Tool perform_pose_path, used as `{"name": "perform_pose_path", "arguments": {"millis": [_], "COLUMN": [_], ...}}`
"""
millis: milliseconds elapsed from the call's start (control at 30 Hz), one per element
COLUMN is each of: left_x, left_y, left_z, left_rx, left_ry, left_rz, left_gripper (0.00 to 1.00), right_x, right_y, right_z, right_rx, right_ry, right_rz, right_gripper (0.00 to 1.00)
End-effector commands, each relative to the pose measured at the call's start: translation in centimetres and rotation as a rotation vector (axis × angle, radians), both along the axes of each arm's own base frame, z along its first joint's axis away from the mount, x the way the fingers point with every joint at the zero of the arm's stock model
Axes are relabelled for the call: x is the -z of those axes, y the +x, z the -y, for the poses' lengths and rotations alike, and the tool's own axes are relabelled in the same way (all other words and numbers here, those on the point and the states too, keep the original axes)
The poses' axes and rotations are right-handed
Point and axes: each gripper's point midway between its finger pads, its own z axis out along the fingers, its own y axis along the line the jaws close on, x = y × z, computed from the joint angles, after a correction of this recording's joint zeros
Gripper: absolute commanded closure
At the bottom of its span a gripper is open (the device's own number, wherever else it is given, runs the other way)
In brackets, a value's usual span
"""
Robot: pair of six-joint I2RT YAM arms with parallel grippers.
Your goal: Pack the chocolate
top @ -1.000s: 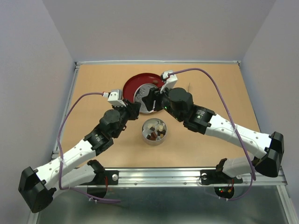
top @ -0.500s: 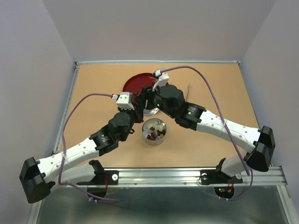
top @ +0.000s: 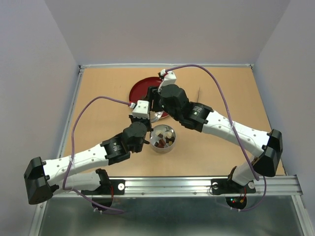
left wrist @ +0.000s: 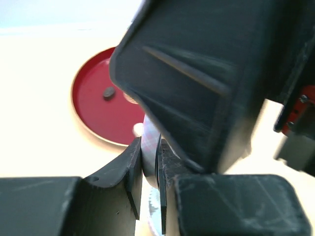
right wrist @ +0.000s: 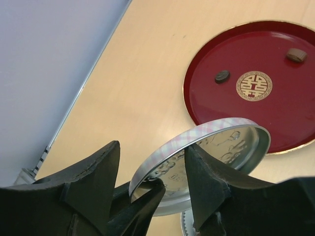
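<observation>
The round tin (top: 153, 145) stands mid-table with several chocolate pieces (top: 164, 140) in it. More chocolate lies on the red plate (top: 139, 89): two dark pieces (right wrist: 222, 75) in the right wrist view, and a dark piece (left wrist: 109, 92) and a cream one (left wrist: 138, 129) in the left wrist view. My left gripper (top: 150, 118) (left wrist: 150, 147) is shut on the rim of the tin's lid (right wrist: 216, 147), pink plaid with a silver inside, and holds it tilted behind the tin. My right gripper (top: 156, 101) (right wrist: 152, 147) is open and straddles the lid's rim.
The red plate (right wrist: 275, 113) with a gold emblem sits at the back centre. A thin dark object (top: 199, 93) lies right of the plate. Both arms cross close together over the plate and tin. Raised rails edge the table.
My left gripper has turned the lid almost in place, just behind the tin. My right gripper has swung left over the plate, around the lid.
</observation>
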Motion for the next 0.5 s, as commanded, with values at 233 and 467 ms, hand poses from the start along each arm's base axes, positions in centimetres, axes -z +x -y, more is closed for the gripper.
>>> {"name": "perform_pose_path", "arguments": {"millis": [233,467], "left_x": [-3.3,-3.3], "left_y": [-0.9,-1.2], "left_z": [-0.3,-0.2], "left_rx": [-0.02,0.009], "left_ry": [0.126,0.254], "left_rz": [0.121,0.168], "left_gripper": [1.0,1.0], "right_x": [1.4,1.9], "right_y": [-0.1,-0.5], "right_z": [0.3,0.5], "right_rx": [0.058,0.054], "right_ry": [-0.057,-0.084], "right_rz": [-0.103,-0.145], "right_gripper": [0.39,0.36]}}
